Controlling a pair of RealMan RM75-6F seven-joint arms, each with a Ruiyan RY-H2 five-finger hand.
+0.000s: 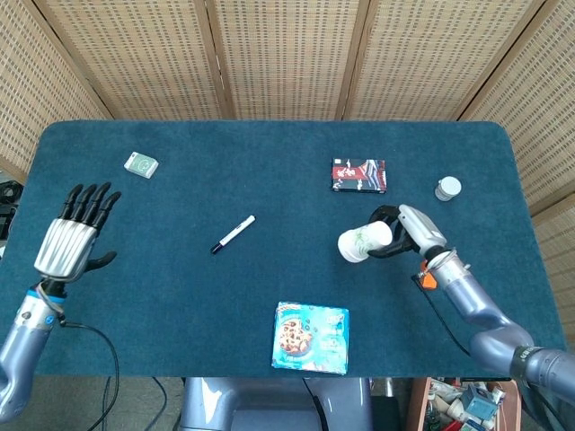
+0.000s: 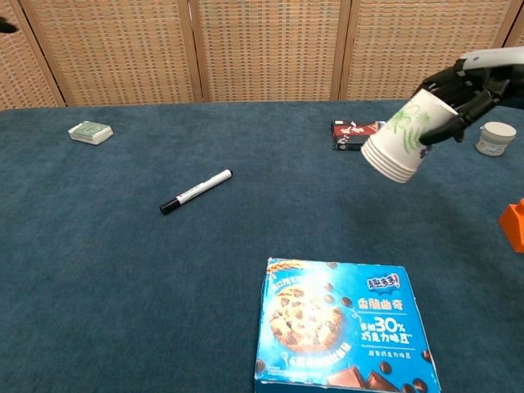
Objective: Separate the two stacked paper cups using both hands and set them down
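Note:
The stacked white paper cups [image 1: 364, 241] [image 2: 405, 137], printed with green leaves, hang tilted in the air with their rims pointing left and down. My right hand [image 1: 406, 231] [image 2: 467, 84] grips them around the closed end, fingers wrapped on the cup wall. My left hand [image 1: 75, 235] hovers over the table's left side with its fingers spread and nothing in it; the chest view shows just a fingertip of it.
On the blue table [image 1: 269, 171] lie a marker [image 1: 233, 233], a cookie box [image 1: 311, 337] at the front, a dark red packet [image 1: 359, 175], a green card deck [image 1: 141, 164] at far left, a small white jar [image 1: 447, 188] and an orange block [image 2: 513, 224] at right.

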